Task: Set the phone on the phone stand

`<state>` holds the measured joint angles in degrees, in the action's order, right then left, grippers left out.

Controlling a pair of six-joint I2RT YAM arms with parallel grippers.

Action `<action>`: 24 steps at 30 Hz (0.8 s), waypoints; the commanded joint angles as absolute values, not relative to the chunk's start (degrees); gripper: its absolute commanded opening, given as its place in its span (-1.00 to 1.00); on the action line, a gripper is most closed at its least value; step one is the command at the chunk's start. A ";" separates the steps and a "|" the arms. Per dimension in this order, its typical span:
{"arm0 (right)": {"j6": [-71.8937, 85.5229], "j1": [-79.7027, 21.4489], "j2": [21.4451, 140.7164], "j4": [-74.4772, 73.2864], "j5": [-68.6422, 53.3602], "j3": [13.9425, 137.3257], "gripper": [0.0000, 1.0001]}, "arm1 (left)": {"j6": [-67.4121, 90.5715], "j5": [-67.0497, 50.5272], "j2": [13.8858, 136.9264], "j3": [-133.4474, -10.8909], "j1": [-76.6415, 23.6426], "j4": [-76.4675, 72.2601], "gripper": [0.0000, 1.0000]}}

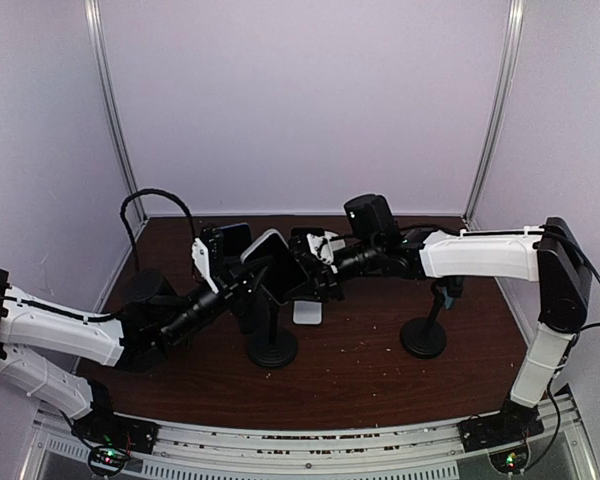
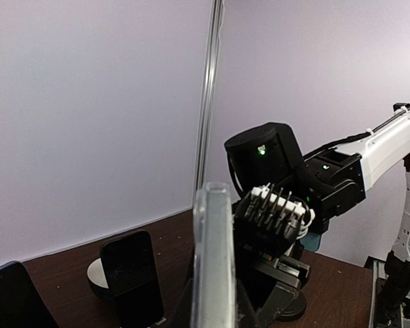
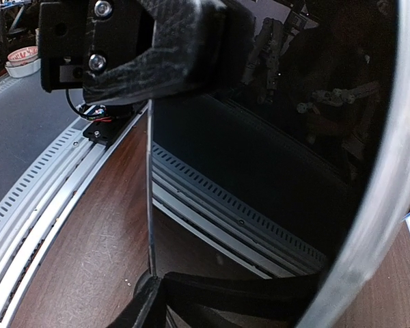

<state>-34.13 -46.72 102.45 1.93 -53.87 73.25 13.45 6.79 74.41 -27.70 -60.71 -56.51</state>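
Nearest the right wrist camera, the phone (image 3: 294, 137) fills most of that view. Its dark glossy screen faces the lens and a pale case edge curves down the right side.

- Right gripper (image 1: 315, 268): one finger (image 3: 157, 48) sits over the phone's upper corner and the other crosses beneath its lower edge, so the jaws straddle the phone. Whether either finger presses on it cannot be told.
- Left gripper (image 1: 245, 278): closed down narrow on the phone. In the left wrist view the phone rises edge-on from bottom centre, a clear case rim with dark shapes on both sides.
- Phone position: raised off the table (image 1: 360, 390), tilted, between the two grippers at mid-table. It sits directly above the post of the phone stand (image 1: 272, 345). Whether it rests on the stand's head cannot be told; the grippers and the phone cover that joint.
- Phone stand: black, round base flat on the table, post upright.
- Second black stand (image 1: 423, 335): upright, well to the right, under the right arm's forearm.
- Small white object (image 1: 308, 312): on the table just right of the phone stand's post; identity unclear.
- Dark slab (image 2: 131, 273): propped on a pale round base, seen in the left wrist view beside the phone's edge.
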 commanded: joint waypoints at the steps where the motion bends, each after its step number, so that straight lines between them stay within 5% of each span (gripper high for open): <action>1: -33.07 -50.77 104.99 -0.33 -47.88 70.82 -0.07 | 17.47 6.98 87.07 -21.63 -63.76 -7.41 -1.00; 24: -34.18 -51.57 105.79 1.87 -46.69 69.87 -0.03 | 29.71 17.10 92.04 -25.93 -72.13 2.64 -1.00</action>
<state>-37.82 -46.50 101.54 1.48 -53.56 71.61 16.51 19.70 77.28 -32.82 -67.02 -49.32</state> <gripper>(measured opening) 0.494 0.101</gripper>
